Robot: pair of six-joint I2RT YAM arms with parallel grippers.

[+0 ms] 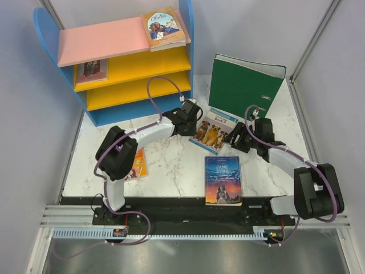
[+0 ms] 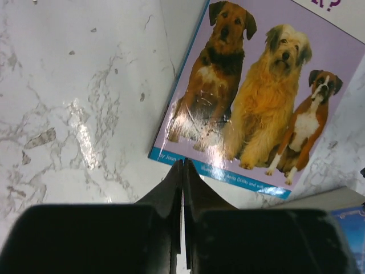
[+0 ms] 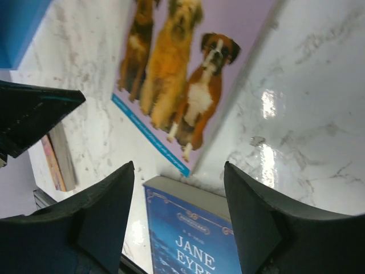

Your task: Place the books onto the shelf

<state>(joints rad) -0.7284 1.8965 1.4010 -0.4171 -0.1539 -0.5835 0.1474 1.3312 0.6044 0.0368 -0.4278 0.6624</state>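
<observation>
Fingers (image 2: pixel 171 194) of the left gripper (image 2: pixel 182 171) are pressed flat together, tip to tip, with nothing between them. Just ahead of those tips and slightly to their right lies the dog book (image 2: pixel 256 108), flat on the marble table (image 2: pixel 74 114), cover up and showing three dogs. Its near bottom edge meets the tips in the wrist view, but I cannot tell whether they touch it.

The right gripper (image 3: pixel 177 200) has its fingers (image 3: pixel 108 217) spread wide and holds nothing. Seen through the gap, the same dog book's lower corner lies just ahead of them, and the top edge of Jane Eyre (image 3: pixel 194 240) lies flat directly beneath and behind them, cover up. The two books sit very close at that corner.

Well behind the left fingers, under that arm's elbow, an orange-red book (image 1: pixel 138 165) lies flat, mostly hidden. Far beyond them stands the shelf (image 1: pixel 41 31). Othello (image 1: pixel 163 27) lies on the right end of its pink top board (image 1: pixel 97 41). Another book (image 1: pixel 91 69) rests at the left end of the upper yellow board (image 1: pixel 148 64), its cover too small to read. Beyond the right fingers, a green binder (image 1: pixel 245 84) stands upright beside the shelf's right side.
</observation>
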